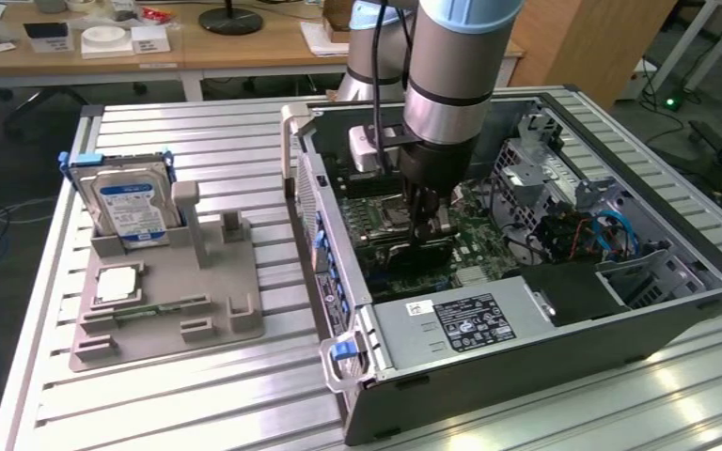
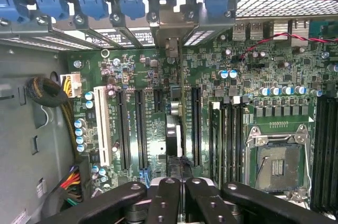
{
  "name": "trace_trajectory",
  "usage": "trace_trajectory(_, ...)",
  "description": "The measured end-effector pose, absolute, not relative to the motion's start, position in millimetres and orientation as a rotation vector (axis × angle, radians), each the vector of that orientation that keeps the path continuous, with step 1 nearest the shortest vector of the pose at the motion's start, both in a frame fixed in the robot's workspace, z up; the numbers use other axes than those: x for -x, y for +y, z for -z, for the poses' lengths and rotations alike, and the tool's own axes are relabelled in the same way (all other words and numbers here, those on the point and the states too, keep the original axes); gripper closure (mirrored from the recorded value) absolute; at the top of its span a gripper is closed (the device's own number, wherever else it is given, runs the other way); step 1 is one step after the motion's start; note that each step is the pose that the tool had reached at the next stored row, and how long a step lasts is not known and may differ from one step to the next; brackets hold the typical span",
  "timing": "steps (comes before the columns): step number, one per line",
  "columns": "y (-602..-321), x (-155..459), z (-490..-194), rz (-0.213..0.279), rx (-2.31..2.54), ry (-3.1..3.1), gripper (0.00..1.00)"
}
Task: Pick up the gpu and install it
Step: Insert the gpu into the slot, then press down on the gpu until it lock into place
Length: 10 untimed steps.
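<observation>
Inside the open computer case [image 1: 662,310], the tool [image 2: 182,179] is clenched on the gpu [image 2: 178,102], held on edge, its long axis running toward the rear slot brackets [image 2: 174,26].

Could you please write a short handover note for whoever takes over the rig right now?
Gripper: fingers together, down inside the open case, directly over the gpu's top edge; whether it clamps or just presses the card cannot be told.
gpu: standing edge-up in a motherboard slot, bracket at the case's rear wall.
Done: gpu picked up and brought into the slot.
Left: full seating is not confirmed.
Hard drive and CPU sit on the holder outside the case.
</observation>
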<state>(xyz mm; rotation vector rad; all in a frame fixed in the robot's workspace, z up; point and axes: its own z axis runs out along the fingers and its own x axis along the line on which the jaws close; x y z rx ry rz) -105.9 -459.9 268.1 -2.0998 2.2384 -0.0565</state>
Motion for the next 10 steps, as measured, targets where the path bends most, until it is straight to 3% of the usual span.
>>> trace_trajectory(1,-459.9,105.9,-268.1,0.056,2.100,2.238,0.90)
trace_trajectory(10,-459.9,105.9,-268.1,0.056,2.100,2.238,0.90)
